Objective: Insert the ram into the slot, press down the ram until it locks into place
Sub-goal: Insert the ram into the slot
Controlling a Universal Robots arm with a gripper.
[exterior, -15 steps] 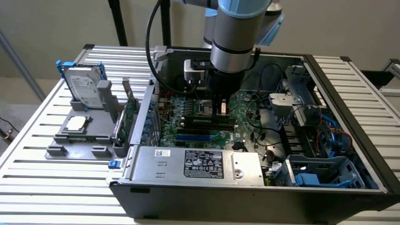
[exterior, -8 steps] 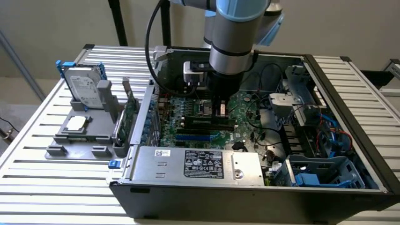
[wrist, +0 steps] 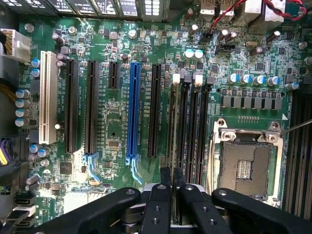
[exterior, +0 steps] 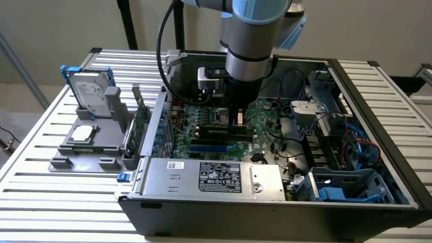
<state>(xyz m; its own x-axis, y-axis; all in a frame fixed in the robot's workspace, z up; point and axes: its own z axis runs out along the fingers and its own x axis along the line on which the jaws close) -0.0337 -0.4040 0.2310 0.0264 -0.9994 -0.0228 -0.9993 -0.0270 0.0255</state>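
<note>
**Gripper.** The gripper [wrist: 172, 176] is lowered into the open computer case [exterior: 270, 217], over the motherboard [wrist: 112, 131]. Its fingers [wrist: 165, 179] stand narrow, pinched on the top edge of the ram [wrist: 171, 126].

**Task items.** In the wrist view the ram appears edge-on as a thin line. It runs from between the fingertips along the outermost slot [wrist: 178, 119] of the black memory bank. Whether it is seated or latched cannot be determined.

**Surroundings.**
- The memory bank lies between the CPU socket [wrist: 246, 168] and a black expansion slot [wrist: 154, 109].
- Beyond that slot lie the blue slot [wrist: 133, 112] and a white slot [wrist: 48, 97].
- White latches [wrist: 176, 77] cap the far ends of the memory slots.
- Upright capacitors [wrist: 253, 78] stand near the socket.

**Exterior view.**
- The arm [exterior: 250, 50] covers part of the memory bank; the gripper [exterior: 236, 121] is seen just above the board.
- The power supply [exterior: 216, 177] borders the board on the near side.
- Loose cables [exterior: 290, 147] and a blue drive cage [exterior: 351, 187] lie toward the exterior view's right.
- Outside the case, a hard drive [exterior: 91, 91] stands in a grey fixture [exterior: 81, 147] on the slatted table [exterior: 40, 192].
</note>
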